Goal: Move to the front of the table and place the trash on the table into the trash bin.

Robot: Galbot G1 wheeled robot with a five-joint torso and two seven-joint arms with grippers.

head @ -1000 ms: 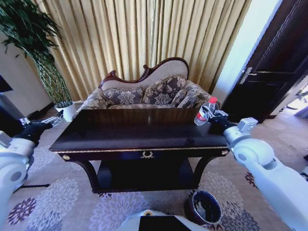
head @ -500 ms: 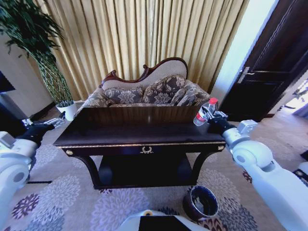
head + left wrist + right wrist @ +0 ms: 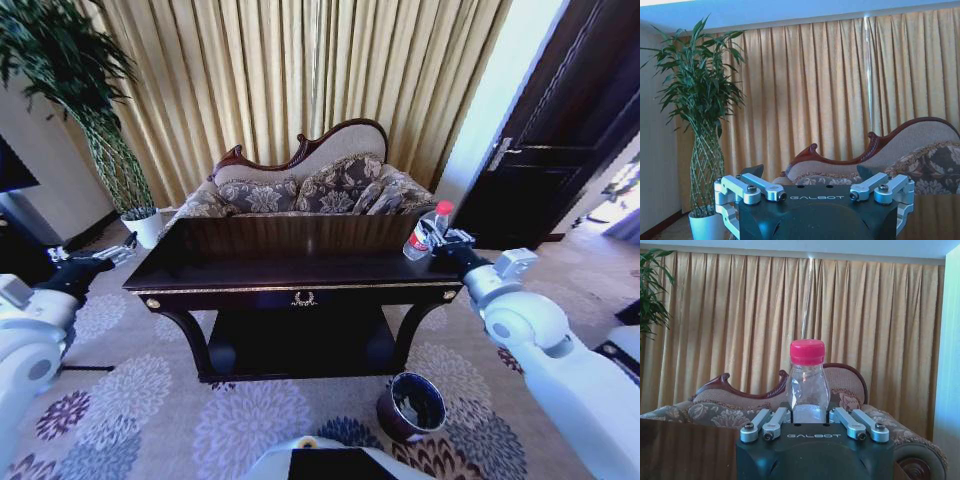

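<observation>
The trash I hold is a clear plastic bottle (image 3: 424,232) with a red cap. My right gripper (image 3: 441,242) is shut on it, holding it tilted above the right end of the dark-brown table (image 3: 300,270). In the right wrist view the bottle (image 3: 807,382) stands upright between the silver linkages of the right gripper (image 3: 809,416). The maroon trash bin (image 3: 412,405) sits on the carpet below the table's right front leg, its mouth open upward. My left gripper (image 3: 108,257) hangs off the table's left end. The left gripper (image 3: 810,176) is open with nothing in it.
A patterned sofa (image 3: 310,190) stands right behind the table, with gold curtains (image 3: 300,70) beyond. A tall plant in a white pot (image 3: 146,226) is at the back left and a dark door (image 3: 560,150) at the right. Floral carpet (image 3: 240,420) lies open in front.
The whole head view has shifted: the table now looks smaller and farther, so the camera moved. The bottle stays in my right gripper and both arms hold their poses.
</observation>
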